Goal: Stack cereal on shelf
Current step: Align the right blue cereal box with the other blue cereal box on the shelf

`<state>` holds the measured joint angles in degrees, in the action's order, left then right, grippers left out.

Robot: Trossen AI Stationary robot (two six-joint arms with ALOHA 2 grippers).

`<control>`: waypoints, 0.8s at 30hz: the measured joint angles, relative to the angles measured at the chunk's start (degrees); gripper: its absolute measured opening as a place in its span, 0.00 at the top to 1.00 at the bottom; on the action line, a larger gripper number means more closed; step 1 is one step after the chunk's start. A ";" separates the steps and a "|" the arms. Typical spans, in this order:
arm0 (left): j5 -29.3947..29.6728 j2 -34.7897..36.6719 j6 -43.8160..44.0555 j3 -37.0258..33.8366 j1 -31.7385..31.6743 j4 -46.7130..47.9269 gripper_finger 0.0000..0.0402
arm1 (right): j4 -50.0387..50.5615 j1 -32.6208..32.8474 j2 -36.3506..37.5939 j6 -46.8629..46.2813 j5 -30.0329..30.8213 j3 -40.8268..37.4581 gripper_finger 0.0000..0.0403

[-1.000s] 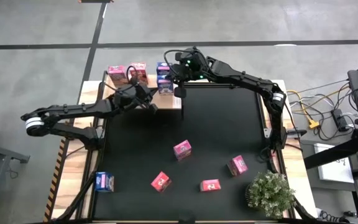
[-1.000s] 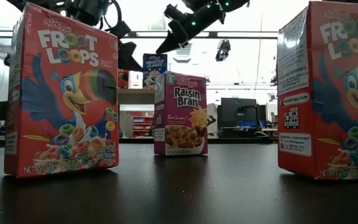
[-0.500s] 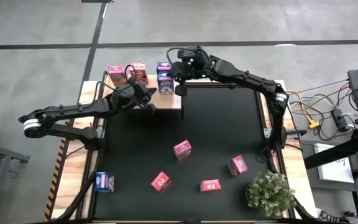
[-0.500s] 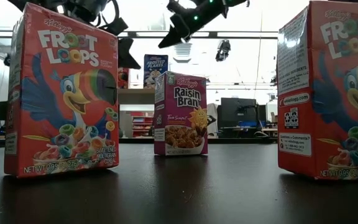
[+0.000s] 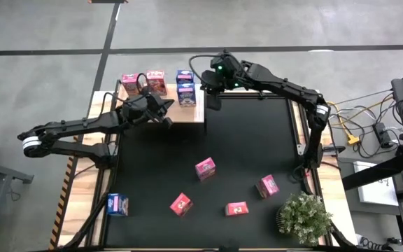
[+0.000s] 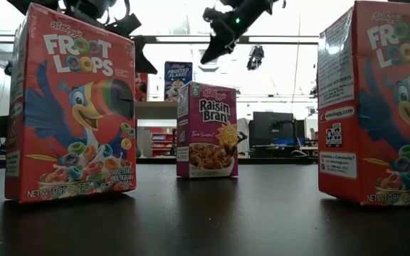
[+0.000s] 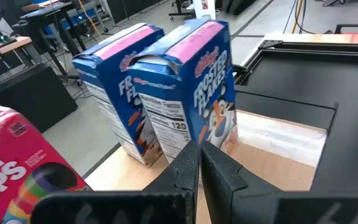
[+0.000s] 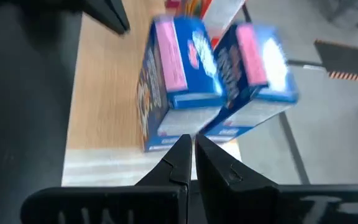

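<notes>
Two blue cereal boxes (image 5: 185, 85) stand upright side by side on the pale wooden shelf (image 5: 187, 115) at the mat's far left; two pink ones (image 5: 143, 82) stand to their left. My left gripper (image 5: 167, 122) is shut and hovers over the shelf just short of the blue boxes (image 7: 210, 93), touching nothing. My right gripper (image 5: 213, 102) is shut, above the shelf's right end beside the blue boxes (image 8: 166, 81), and holds nothing. Several more boxes stand on the black mat: four pink (image 5: 205, 168) and one blue (image 5: 117, 204).
A potted plant (image 5: 303, 217) stands at the mat's near right corner. In the low view two Froot Loops boxes (image 6: 70, 107) (image 6: 376, 99) and a Raisin Bran box (image 6: 206, 129) stand close to the camera. The mat's middle (image 5: 250, 140) holds a pink box.
My right gripper has drawn away from the blue boxes toward the table's right edge, turning a little as it went. My left gripper has risen slightly and pulled back toward the left. Both stayed shut. The boxes on the shelf have kept their places.
</notes>
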<state>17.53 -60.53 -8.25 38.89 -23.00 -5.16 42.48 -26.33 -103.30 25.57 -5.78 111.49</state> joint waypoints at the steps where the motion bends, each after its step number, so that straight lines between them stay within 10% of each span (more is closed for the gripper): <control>1: -0.01 0.08 0.00 0.00 0.12 0.15 1.00 | -0.43 0.02 -0.40 -0.10 0.05 -0.56 0.97; 24: -0.06 0.37 0.31 0.00 0.67 0.12 1.00 | -11.67 0.30 -0.86 -0.07 0.83 -6.56 0.97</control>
<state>17.47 -60.16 -7.94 38.89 -22.33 -5.04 30.81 -26.03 -104.16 25.50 -4.95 104.92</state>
